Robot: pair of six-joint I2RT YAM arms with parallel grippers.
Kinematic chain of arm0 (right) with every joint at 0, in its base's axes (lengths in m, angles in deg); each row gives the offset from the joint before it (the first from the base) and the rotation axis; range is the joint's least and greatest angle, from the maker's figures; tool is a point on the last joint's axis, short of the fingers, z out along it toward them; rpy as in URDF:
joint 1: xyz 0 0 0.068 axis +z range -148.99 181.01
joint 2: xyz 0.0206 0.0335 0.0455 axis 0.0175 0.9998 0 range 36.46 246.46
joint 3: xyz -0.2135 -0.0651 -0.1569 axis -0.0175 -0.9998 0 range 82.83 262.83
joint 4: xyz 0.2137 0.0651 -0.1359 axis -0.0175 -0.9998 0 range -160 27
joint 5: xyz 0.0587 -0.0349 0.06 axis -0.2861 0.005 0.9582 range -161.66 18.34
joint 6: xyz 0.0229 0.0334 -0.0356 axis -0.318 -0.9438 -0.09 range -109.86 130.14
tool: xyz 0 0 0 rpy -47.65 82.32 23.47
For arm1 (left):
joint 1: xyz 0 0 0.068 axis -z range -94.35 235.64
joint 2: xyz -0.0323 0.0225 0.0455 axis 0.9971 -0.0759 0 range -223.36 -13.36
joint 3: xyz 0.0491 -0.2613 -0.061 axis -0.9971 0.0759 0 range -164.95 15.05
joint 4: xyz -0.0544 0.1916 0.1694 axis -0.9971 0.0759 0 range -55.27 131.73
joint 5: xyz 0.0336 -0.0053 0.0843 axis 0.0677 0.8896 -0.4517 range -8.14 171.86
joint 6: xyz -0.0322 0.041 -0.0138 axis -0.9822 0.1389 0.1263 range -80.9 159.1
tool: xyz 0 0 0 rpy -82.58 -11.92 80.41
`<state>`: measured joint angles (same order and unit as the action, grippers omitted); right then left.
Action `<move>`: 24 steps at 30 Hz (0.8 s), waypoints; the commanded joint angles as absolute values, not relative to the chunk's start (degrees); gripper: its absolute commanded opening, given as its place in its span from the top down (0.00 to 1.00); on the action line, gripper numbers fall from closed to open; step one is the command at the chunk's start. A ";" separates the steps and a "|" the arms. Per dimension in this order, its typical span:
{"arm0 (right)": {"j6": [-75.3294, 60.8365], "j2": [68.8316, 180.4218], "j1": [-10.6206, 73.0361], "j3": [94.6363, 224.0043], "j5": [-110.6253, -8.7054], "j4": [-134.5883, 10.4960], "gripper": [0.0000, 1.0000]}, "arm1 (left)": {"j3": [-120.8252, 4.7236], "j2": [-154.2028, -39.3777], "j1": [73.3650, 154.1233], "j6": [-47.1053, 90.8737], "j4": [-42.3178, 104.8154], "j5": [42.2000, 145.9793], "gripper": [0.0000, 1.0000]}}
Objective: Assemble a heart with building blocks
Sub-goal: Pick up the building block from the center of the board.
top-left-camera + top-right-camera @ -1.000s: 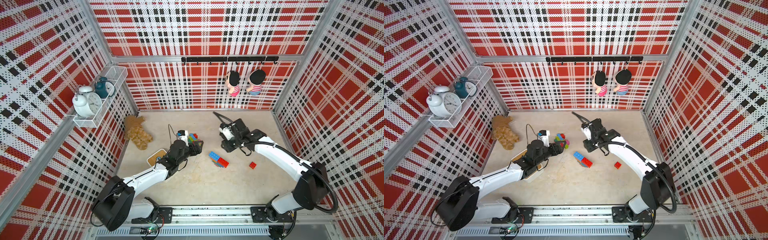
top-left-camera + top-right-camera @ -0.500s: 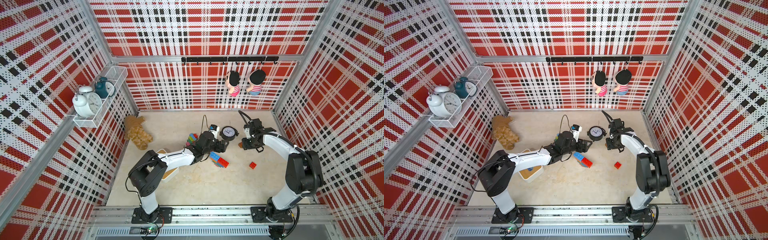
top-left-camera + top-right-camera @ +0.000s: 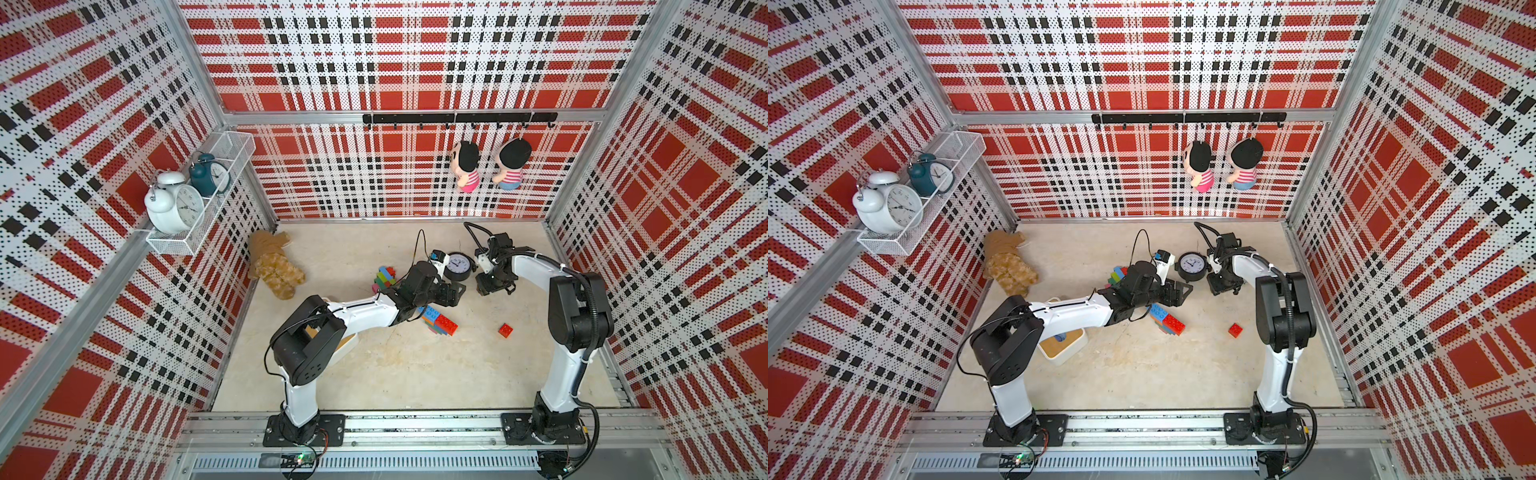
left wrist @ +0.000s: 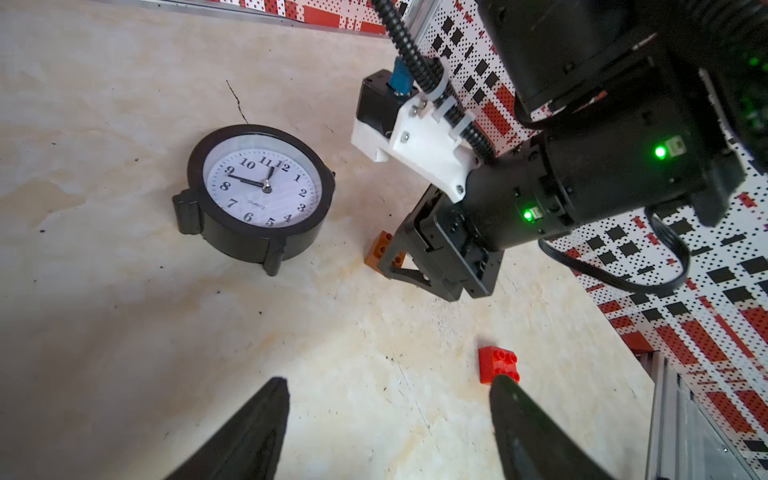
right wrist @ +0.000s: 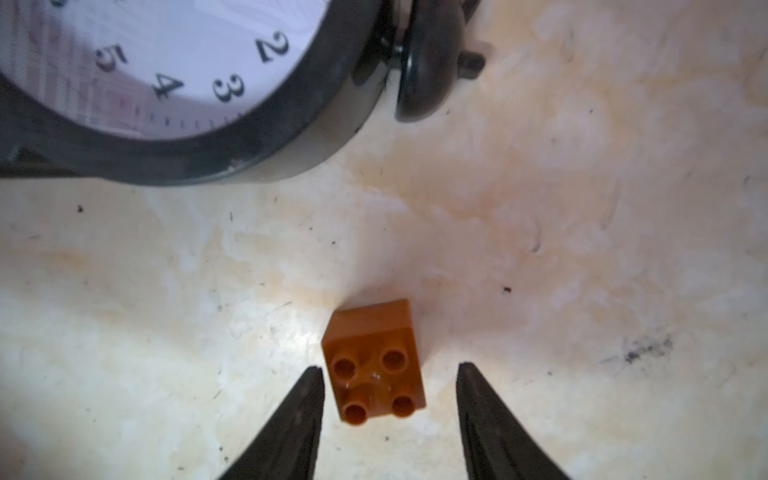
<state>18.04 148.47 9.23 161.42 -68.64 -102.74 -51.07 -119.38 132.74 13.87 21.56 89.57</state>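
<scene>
The brown two-by-two block (image 5: 376, 374) sits studs up on the bare tabletop (image 5: 561, 257), near the black quartz clock (image 5: 174, 83) but clear of its rim. My right gripper (image 5: 389, 368) straddles it, one finger along each flat side with a sliver of table showing on both, so I hold nothing yet. I judge that this narrow spread is deliberate: just wider than the block, so closing will square it up rather than knock it toward the clock.

My left gripper (image 4: 388, 378) hangs above the table with its fingers spread wide and empty. From its wrist view the red two-by-two block (image 4: 496, 363) lies just past one fingertip, which I take to be the next piece it could collect.

In a top view the half-built stack of blue and red blocks (image 3: 439, 321) lies beside my left forearm, with the pile of mixed coloured blocks (image 3: 385, 276) behind it. The heart looks barely begun. I judge that the brown block must travel across to that stack, so a firm grip on its flat sides matters.
</scene>
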 commanded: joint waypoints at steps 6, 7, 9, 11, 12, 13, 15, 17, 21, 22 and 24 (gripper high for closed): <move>21.12 151.76 8.65 164.78 -65.80 -104.04 0.53 | -52.20 -119.36 132.93 14.53 22.22 88.73 0.22; 21.13 151.99 8.60 164.87 -65.60 -104.15 0.53 | -52.14 -119.31 132.93 14.52 22.24 88.59 0.22; 21.12 152.30 8.60 165.01 -65.50 -104.22 0.56 | -52.12 -119.27 132.93 14.54 22.17 88.28 0.22; 21.12 152.57 8.59 165.24 -65.36 -104.30 0.57 | -52.11 -119.22 132.93 14.52 22.18 88.17 0.22; 21.12 152.57 8.56 165.23 -65.27 -104.31 0.58 | -52.08 -119.21 132.93 14.57 22.16 88.12 0.22; 21.12 152.57 8.50 165.20 -65.17 -104.22 0.59 | -52.06 -119.24 132.93 14.58 22.21 88.08 0.22; 21.04 152.54 8.52 165.20 -65.16 -104.23 0.62 | -51.93 -119.19 132.93 14.57 22.24 87.98 0.23; 20.98 152.40 8.50 165.12 -65.15 -104.13 0.64 | -51.83 -119.09 132.93 14.53 22.19 87.86 0.23; 19.96 151.02 8.48 164.34 -65.12 -103.46 0.69 | -50.69 -117.69 132.76 14.27 22.26 86.89 0.23; 19.42 150.10 8.56 163.75 -65.07 -103.06 0.70 | -49.79 -116.71 132.59 14.08 22.17 86.39 0.23; 17.87 147.88 8.82 162.16 -65.26 -101.86 0.75 | -47.08 -114.16 131.91 13.15 21.18 85.76 0.22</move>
<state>19.11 151.27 9.06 163.51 -65.97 -103.16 -49.85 -118.31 132.54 13.72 22.06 87.42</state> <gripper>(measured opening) 0.353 0.775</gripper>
